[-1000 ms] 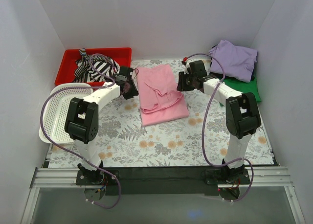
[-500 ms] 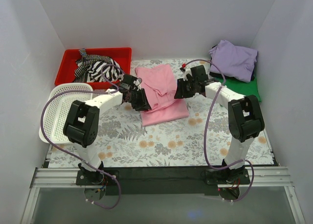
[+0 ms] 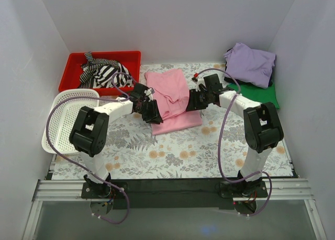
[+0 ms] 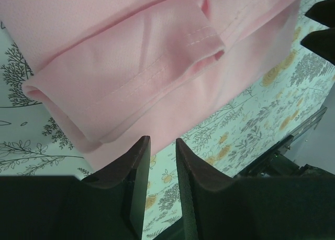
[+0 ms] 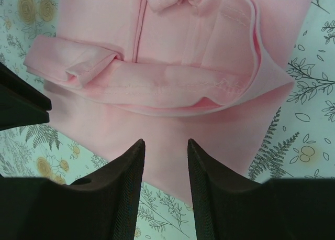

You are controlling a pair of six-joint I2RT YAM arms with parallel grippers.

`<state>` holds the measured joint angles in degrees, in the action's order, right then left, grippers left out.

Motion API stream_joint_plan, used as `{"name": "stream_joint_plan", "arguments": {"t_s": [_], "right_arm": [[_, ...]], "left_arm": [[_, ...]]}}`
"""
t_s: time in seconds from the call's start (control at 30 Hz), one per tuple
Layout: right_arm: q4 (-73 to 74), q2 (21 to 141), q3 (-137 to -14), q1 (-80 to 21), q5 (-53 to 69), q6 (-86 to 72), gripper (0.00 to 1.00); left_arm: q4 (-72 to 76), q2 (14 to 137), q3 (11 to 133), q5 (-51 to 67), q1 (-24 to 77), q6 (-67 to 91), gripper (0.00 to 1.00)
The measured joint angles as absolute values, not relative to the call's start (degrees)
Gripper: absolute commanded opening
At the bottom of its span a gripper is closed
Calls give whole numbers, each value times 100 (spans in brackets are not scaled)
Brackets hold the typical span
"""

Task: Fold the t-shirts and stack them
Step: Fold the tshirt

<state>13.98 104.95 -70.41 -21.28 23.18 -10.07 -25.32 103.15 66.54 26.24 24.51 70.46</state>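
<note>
Both arms have closed in, so the left gripper (image 4: 161,145) and right gripper (image 5: 165,145), fingers slightly parted and empty, now hover with the pink tee (image 3: 170,96) just beyond their tips, likely ready to pinch its near corners.

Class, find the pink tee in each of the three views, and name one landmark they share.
Top external: pink tee at centre, towards the back.
Left wrist: pink tee fills the upper frame.
Right wrist: pink tee fills the upper frame.
Shared landmark: floral cloth beneath it.
</note>
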Motion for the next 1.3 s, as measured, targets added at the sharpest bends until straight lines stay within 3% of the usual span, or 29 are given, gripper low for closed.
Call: {"name": "stream_joint_plan", "arguments": {"t_s": [0.73,1.3], "right_arm": [[1398,11469,-7913,-2130,2425,-945,44],[1579,12276,-9360,-2130,2349,-784,45]], "left_arm": [[-2727,11225,7791,1273,2451,6842,22],[-2727,11804,8687,163,2451,6534,20]]}}
